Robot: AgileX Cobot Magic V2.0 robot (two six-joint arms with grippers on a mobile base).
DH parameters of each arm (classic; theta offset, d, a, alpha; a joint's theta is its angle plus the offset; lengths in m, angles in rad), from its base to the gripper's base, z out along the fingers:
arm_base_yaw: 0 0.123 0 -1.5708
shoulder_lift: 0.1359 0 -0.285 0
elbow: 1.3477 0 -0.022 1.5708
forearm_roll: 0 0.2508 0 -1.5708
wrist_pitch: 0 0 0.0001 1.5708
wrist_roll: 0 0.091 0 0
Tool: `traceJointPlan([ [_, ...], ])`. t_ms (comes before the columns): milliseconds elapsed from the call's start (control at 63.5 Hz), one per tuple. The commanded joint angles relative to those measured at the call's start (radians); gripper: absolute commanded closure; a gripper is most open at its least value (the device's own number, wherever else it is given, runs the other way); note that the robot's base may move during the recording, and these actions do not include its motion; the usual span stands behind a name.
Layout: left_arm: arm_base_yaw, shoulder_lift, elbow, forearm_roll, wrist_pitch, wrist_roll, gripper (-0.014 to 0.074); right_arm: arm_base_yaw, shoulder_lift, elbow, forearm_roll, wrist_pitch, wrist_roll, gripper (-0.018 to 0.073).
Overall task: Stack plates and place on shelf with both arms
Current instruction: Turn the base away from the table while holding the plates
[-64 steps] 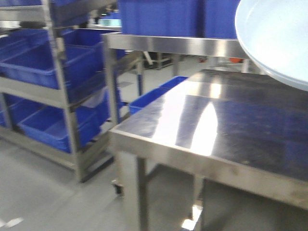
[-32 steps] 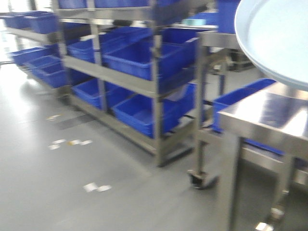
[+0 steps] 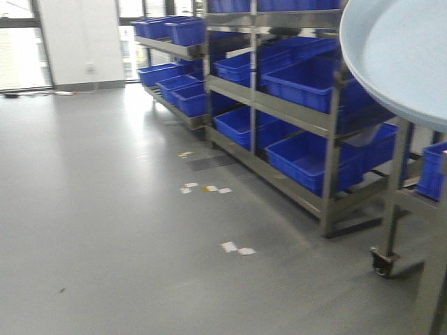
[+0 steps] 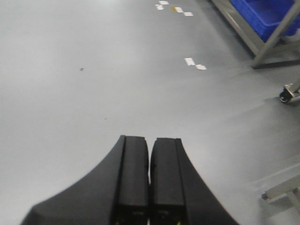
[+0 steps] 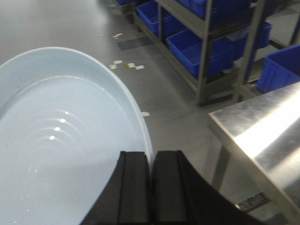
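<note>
- The plate [image 3: 405,56] hangs in the air at the upper right of the front view, above the floor [image 4: 93,70] and touching no surface; I cannot tell whether a second plate sits under it
- The right gripper [image 5: 151,161] has its fingers drawn almost together on the plate's near rim, which runs straight into the narrow gap between them, so the whole dish [image 5: 61,140] hangs out to the left from that one pinch
- The left gripper [image 4: 150,143] has its fingers pressed together on nothing, over bare floor
- The dish looks stiff, glossy and slick, and probably breakable: a wide disc held at one edge will want to lever down or slip out of ridged pads
- The low raised rim is the only real place to hold, and a second grip on the opposite rim would steady it
- The steel table [image 5: 262,126] lies to the right, and the shelving rack [image 3: 328,125] of blue bins [image 3: 307,157] stands ahead
</note>
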Motion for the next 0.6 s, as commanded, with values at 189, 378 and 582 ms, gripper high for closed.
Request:
traceJointPlan([
  [189,0.001,0.002,-0.028,0.004,-0.072,-0.006,0.0507,-0.004,-0.002,-0.034,-0.013,-0.102,-0.004,0.0502],
  [378,0.001,0.002,-0.028,0.004,-0.072,-0.006,0.0507,-0.004,-0.002,-0.034,-0.013,-0.102,-0.004,0.0502],
  [582,0.001,0.002,-0.028,0.004,-0.072,-0.006,0.0507,-0.004,-0.002,-0.034,-0.013,-0.102,-0.004,0.0502],
])
